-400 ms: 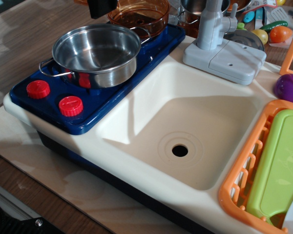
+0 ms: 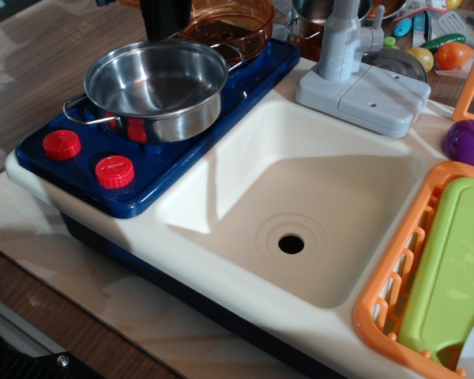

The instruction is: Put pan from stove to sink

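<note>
Gleaming round steel pan (image 2: 156,87) on blue stove (image 2: 189,134), dark end effector (image 2: 165,17) above (grip state unclear)

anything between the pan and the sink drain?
No objects. From the pan toward the drain there is only the stove's blue edge, then bare cream sink wall and floor, as the single view shows.

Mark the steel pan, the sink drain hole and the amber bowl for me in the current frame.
pan (image 2: 154,83): main camera view, on the shiny inner bottom.
drain hole (image 2: 291,244): main camera view, centre of the black opening in the sink floor.
amber bowl (image 2: 241,28): main camera view, on its transparent side wall behind the pan.
</note>
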You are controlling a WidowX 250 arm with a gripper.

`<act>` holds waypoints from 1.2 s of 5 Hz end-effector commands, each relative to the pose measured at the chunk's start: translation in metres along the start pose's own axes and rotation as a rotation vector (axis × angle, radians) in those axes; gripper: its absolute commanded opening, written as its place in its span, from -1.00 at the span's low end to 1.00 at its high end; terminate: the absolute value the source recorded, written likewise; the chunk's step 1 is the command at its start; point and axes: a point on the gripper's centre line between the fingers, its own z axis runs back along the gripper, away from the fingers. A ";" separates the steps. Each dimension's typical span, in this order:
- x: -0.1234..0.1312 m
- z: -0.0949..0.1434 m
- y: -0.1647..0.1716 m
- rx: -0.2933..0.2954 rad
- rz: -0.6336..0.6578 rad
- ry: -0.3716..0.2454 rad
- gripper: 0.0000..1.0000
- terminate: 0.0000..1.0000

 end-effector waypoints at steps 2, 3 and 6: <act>-0.008 -0.022 0.042 -0.014 0.011 -0.048 1.00 -1.00; -0.011 -0.035 0.057 -0.044 0.017 -0.064 1.00 -1.00; -0.010 -0.064 0.057 -0.097 0.060 -0.081 1.00 -1.00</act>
